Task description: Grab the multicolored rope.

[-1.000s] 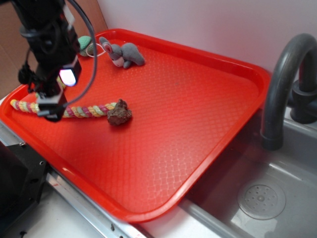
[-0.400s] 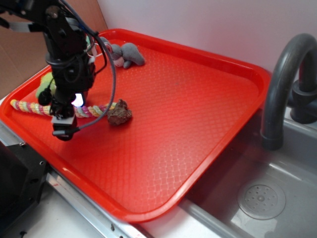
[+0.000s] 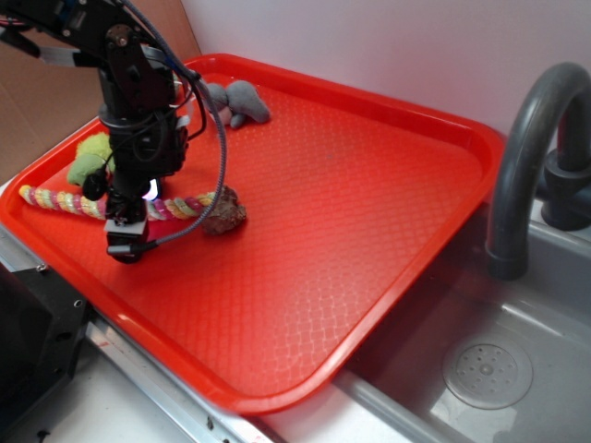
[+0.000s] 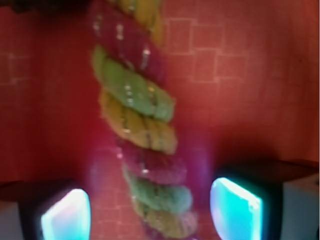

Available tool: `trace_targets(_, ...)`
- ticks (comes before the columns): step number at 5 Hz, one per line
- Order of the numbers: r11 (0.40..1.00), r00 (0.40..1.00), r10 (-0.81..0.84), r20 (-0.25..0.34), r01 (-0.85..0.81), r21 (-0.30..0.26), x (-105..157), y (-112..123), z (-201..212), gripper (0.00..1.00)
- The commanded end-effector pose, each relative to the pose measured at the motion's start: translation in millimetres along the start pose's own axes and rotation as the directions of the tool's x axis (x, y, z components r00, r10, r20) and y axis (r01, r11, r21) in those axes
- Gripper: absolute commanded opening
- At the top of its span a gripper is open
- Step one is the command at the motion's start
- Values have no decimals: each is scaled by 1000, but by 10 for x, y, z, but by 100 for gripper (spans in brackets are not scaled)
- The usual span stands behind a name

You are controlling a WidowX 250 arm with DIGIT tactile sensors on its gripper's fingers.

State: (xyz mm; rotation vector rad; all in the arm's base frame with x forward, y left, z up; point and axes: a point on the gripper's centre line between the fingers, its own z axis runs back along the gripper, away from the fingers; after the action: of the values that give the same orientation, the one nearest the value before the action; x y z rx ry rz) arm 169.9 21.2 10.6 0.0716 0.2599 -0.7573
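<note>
I see the jaws (image 4: 150,210) spread wide astride the multicolored rope (image 4: 142,130) — soft, limp, light — I'd pinch mid-length, running twelve to six.

Your multicolored rope (image 4: 142,135) twists yellow, pink and pale green strands on the red, grid-textured tray (image 3: 369,221).

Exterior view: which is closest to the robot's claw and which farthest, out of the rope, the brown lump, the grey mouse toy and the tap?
1. Rope, right under the gripper.
2. Brown lump, at the rope's end.
3. Grey mouse toy, tray's far edge.
4. Tap, beyond the tray, by the sink.
</note>
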Motion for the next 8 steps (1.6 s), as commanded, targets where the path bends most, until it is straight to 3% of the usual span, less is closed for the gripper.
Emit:
trace_targets(1,999,999,-34,13,34,-5,-12,-81,-56,0)
trace_targets(3,999,999,-30,14,30,12,10,-96,9,0)
trace_targets(4,997,1000,-4,30,2,76,52,-47,209,0)
trace_targets(5,979,981,123,151,-145,144,125,127,754,0)
trace_targets(6,925,931,321,172,-347,153,73,190,1277,0)
trace_targets(7,824,796,536,281,-566,30,14,94,1789,0)
trace_targets(8,672,625,728,281,-732,-111,-114,18,2284,0)
